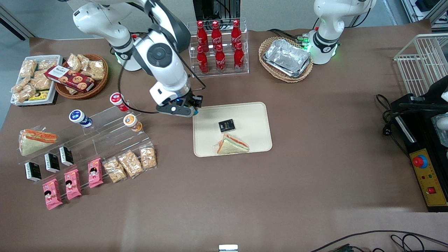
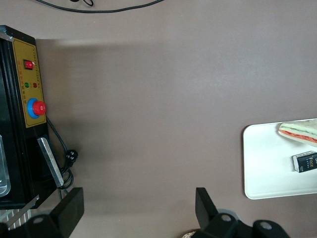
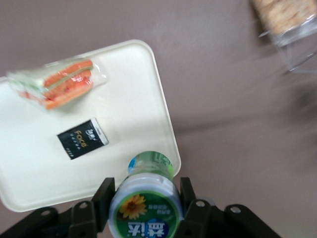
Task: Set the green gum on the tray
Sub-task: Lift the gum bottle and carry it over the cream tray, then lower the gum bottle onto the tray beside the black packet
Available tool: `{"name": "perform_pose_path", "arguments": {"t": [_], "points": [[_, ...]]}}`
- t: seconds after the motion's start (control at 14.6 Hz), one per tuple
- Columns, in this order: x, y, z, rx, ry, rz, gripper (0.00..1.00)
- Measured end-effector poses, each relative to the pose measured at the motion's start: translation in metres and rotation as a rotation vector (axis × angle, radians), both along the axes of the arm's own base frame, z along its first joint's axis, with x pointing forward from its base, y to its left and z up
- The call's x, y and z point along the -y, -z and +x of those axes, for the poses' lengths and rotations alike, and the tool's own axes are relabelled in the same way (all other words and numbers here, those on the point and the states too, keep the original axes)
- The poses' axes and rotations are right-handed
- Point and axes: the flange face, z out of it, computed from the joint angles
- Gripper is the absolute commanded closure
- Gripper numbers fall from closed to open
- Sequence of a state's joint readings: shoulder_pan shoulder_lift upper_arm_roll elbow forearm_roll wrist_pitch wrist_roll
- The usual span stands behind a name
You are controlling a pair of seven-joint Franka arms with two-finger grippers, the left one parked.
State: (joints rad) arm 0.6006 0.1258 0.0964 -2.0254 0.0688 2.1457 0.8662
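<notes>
Gripper (image 3: 146,206) pinching the green gum (image 3: 145,198) by its sides, a finger (image 3: 105,196) pressed on either flank, lid toward the wrist camera. Held in the air above the corner of the tray (image 1: 250,115) nearest the working arm's base, right at the rim, not yet set down.

Likely trouble from here: released at this spot, could catch the raised rim and tip or roll off onto the brown table (image 1: 315,175). Round body, so probably prone to rolling if laid on its side or let go from height. Lowered while tilted, might topple once the fingers part. Carried deeper inward, could bump the black packet (image 1: 226,125) lying flat mid-tray, or the wrapped sandwich (image 1: 232,145) on the tray edge nearest the front camera. Bare tray surface between corner and packet looks like the safer landing, judged from the wrist view.

Elsewhere: clear stepped stand (image 1: 105,129) toward the working arm's end, carrying an orange-lidded canister (image 1: 132,122), a blue-lidded one (image 1: 80,117) and a red-lidded one (image 1: 119,101). Wicker basket (image 1: 89,91) with snack bags and a biscuit box. Second wicker basket (image 1: 276,74) holding stacked foil trays (image 1: 287,57). Clear rack (image 1: 245,68) with six red cola bottles (image 1: 218,47).
</notes>
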Motion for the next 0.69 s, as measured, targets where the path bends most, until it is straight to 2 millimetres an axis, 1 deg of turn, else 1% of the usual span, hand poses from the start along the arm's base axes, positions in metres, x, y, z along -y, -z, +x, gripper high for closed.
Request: {"name": "perform_pose_path", "arguments": {"t": [0.14, 0.27, 0.34, 0.48, 0.69], "points": [[-0.004, 0.035, -0.019, 0.014, -0.003, 0.006, 1.00], [-0.006, 0.062, -0.035, 0.026, -0.004, 0.014, 1.00], [-0.006, 0.074, -0.038, 0.033, -0.005, 0.019, 1.00], [-0.005, 0.095, -0.040, 0.049, 0.000, 0.033, 1.00], [-0.007, 0.128, -0.036, 0.070, 0.007, 0.053, 1.00]]}}
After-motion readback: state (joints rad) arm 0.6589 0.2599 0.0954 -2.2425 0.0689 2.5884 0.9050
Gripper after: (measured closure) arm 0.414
